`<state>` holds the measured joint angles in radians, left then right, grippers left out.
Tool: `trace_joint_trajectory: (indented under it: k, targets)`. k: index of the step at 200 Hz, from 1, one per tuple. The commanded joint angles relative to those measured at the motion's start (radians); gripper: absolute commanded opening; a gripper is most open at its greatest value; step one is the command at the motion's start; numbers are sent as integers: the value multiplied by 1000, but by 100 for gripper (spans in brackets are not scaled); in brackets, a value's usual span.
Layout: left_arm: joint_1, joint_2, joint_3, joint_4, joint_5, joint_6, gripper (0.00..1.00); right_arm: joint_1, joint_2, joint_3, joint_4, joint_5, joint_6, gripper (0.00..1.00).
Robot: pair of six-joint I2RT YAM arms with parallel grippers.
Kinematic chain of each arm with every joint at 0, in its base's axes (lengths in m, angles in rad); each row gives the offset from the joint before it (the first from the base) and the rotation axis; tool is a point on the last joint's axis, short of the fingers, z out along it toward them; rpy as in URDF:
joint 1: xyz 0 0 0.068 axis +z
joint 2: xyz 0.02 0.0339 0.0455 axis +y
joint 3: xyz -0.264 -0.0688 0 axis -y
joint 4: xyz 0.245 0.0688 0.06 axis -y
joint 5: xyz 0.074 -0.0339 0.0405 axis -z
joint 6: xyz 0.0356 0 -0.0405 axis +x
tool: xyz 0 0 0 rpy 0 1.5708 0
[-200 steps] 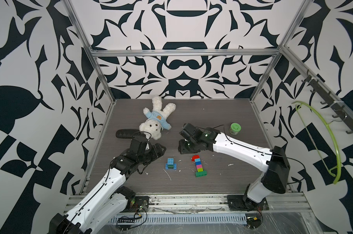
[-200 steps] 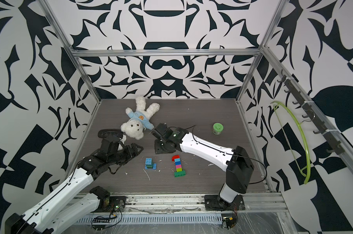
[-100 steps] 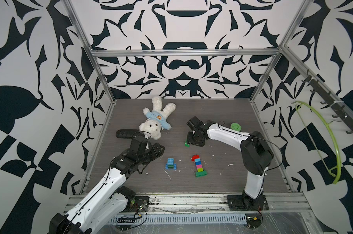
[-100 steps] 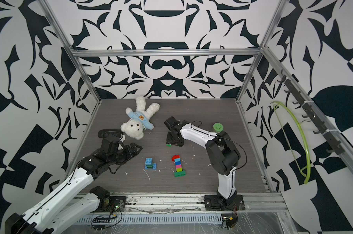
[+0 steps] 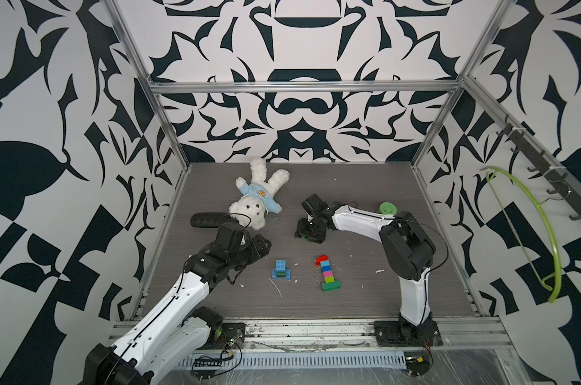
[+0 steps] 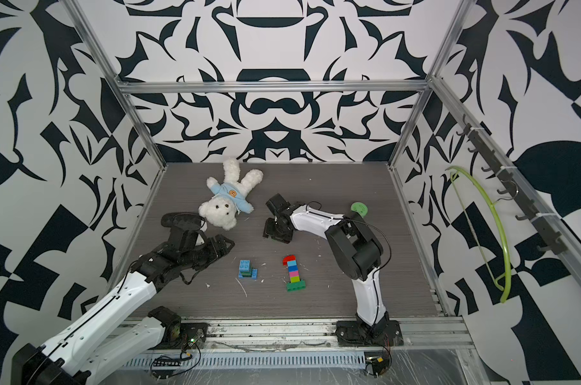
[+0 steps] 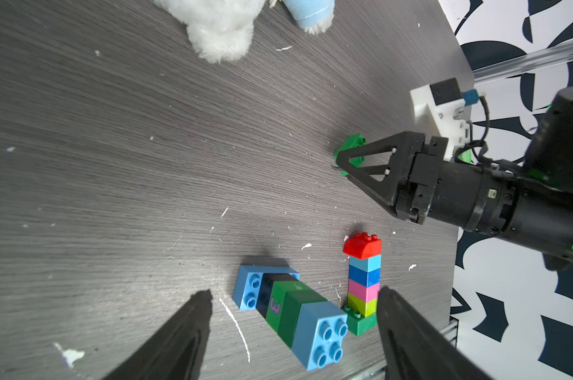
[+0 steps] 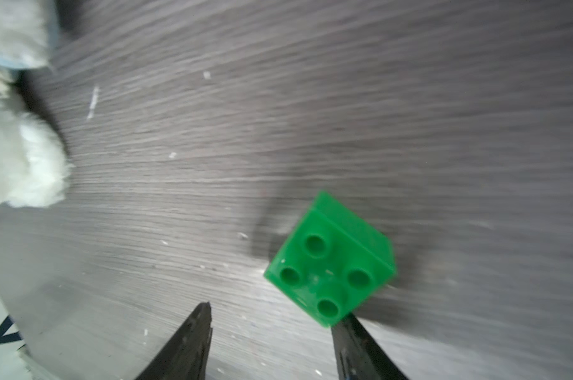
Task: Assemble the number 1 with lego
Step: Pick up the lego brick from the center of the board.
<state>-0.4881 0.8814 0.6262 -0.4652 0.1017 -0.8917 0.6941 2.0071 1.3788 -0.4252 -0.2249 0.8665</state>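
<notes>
Green plastic is what matters here: a single green brick (image 8: 331, 263) lies loose on the table (image 5: 366, 300), studs showing, just off the tips of the right gripper (image 8: 275, 312). Its jaws stand apart with nothing between them, and one corner of the brick seems to touch one fingertip, no more. A second ago those jaws were narrower and I can make out no green under them in the top views. Now they have spread, and a sliver of green shows beneath them just right of the frame's centre. I judge that the brick has been let go, so it sits apart from the build and would need a fresh grasp before use. The right arm has changed shape too. Earlier it lay stretched low across the table, and now its elbow is folded up high at the right of the frame, and the gripper itself has come down and shifted sideways. Below centre, the coloured column (image 5: 327, 273) with its red cap and green foot already reads as a 1 and has not moved. The blue and green stack (image 5: 280, 269) to its left has not moved either. The left gripper (image 7: 295, 292) is wide open and empty, unmoved, left of that stack.
</notes>
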Motion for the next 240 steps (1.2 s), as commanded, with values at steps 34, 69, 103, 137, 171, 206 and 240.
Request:
trace_joint_trajectory:
  k: [34, 69, 103, 137, 171, 206, 240]
  targets:
    - [12, 1, 32, -20, 3, 18, 84, 8, -17, 37, 158, -134, -30, 61]
    - [17, -18, 24, -20, -13, 28, 88, -8, -88, 100, -49, -111, -330, 55]
    - [22, -21, 12, -1, -24, 28, 89, -36, -148, 160, -202, 11, -767, 50]
    - [25, -20, 7, 3, -58, 27, 91, -52, -196, 86, -160, 9, -1242, 51]
    - [26, -25, 6, 17, -86, 32, 94, -59, -161, 73, -186, 7, -1617, 61]
    - [32, -33, 10, 21, -107, 59, 96, -89, -54, 174, -281, 16, -1797, 61]
    - [37, -38, 13, 29, -128, 88, 97, -94, 2, 205, -287, 29, -1895, 62]
